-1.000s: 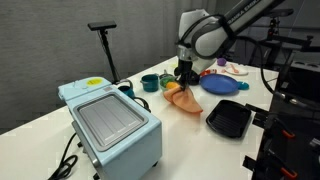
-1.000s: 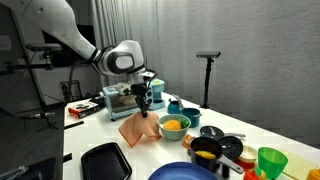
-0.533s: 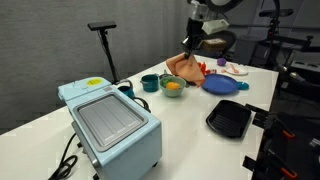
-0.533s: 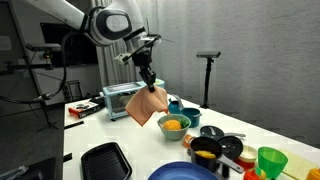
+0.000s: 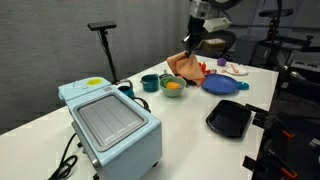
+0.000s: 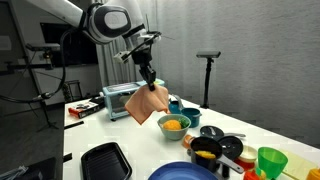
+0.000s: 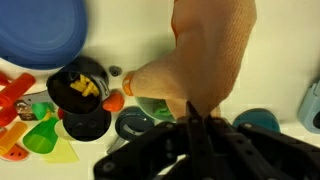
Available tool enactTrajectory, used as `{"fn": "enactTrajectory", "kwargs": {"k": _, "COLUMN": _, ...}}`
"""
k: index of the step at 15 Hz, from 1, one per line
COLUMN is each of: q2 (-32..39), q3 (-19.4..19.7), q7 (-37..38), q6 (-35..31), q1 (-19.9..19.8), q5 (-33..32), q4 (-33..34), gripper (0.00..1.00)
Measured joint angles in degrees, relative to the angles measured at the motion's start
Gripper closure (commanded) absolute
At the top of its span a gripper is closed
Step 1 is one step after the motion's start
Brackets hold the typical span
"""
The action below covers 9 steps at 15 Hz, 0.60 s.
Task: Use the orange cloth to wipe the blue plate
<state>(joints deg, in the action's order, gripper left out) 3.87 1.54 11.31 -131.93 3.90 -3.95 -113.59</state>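
My gripper [image 5: 191, 45] [image 6: 147, 78] is shut on the orange cloth [image 5: 182, 64] [image 6: 145, 104] and holds it hanging in the air above the table. In the wrist view the cloth [image 7: 205, 55] hangs from the closed fingertips [image 7: 195, 112]. The blue plate [image 5: 221, 85] lies on the white table to the right of the cloth. It shows at the bottom edge of an exterior view [image 6: 184, 173] and at the top left of the wrist view [image 7: 38, 30].
A light blue toaster oven [image 5: 110, 120] [image 6: 121, 97] stands on the table. A black tray [image 5: 229, 118] [image 6: 104, 162] lies near the edge. A green bowl of yellow food [image 5: 172, 87] [image 6: 173, 125], teal cups [image 5: 149, 82], a black pan [image 6: 208, 151] and a green cup [image 6: 269, 160] are nearby.
One second ago the cloth was low over the table; the gripper lifted it up and toward the blue plate. In the last half second the gripper moved only a little.
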Motion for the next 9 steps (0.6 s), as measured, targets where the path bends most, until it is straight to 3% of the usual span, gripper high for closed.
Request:
{"fn": "enactTrajectory", "kwargs": {"k": 4, "q2": -2.21, "q3": 1.35, "q7": -0.10, "q6": 2.81, "q1": -1.55, "q5": -4.84, "q4": -0.19, "gripper": 0.99}}
{"fn": "enactTrajectory", "kwargs": {"k": 9, "q2": -10.24, "q3": 5.82, "q7": -1.04, "q6": 10.44, "q1": -8.54, "q5": -12.24, "q4": 0.79, "gripper": 0.99}}
